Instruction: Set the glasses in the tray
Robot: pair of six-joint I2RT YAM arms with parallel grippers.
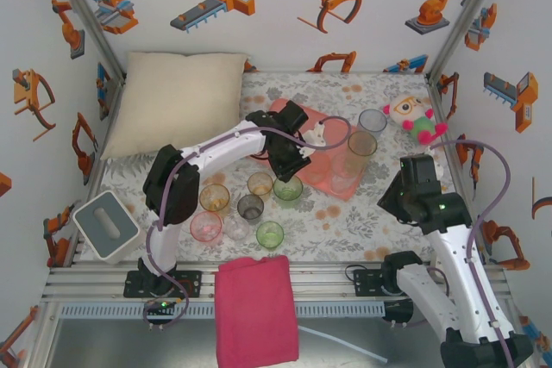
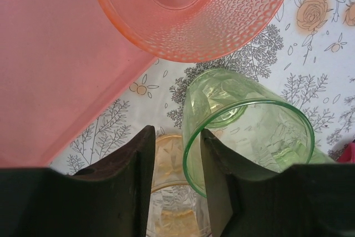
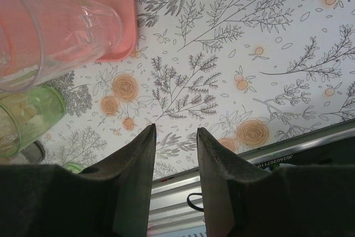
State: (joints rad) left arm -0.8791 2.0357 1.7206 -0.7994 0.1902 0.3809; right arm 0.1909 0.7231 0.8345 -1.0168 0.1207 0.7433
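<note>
My left gripper [image 2: 177,131] hangs over a green glass [image 2: 247,131] just off the corner of the salmon tray [image 2: 55,65]. Its jaws straddle the glass's rim, one finger inside and one outside, with a gap left on the outer side. A dimpled orange glass [image 2: 194,9] stands beyond on the tray's edge. From above, the left gripper [image 1: 289,165] sits over that green glass [image 1: 287,189]. Several more glasses [image 1: 250,207] stand in a cluster on the table. My right gripper [image 3: 175,131] is open and holds nothing, near the front rail.
A tall orange glass [image 1: 360,146] and a clear one [image 1: 343,180] stand on the tray [image 1: 278,111]. A grey glass [image 1: 373,121] and a plush toy [image 1: 416,118] lie behind. A cream pillow [image 1: 177,101], white box [image 1: 105,226] and magenta cloth [image 1: 256,308] border the table.
</note>
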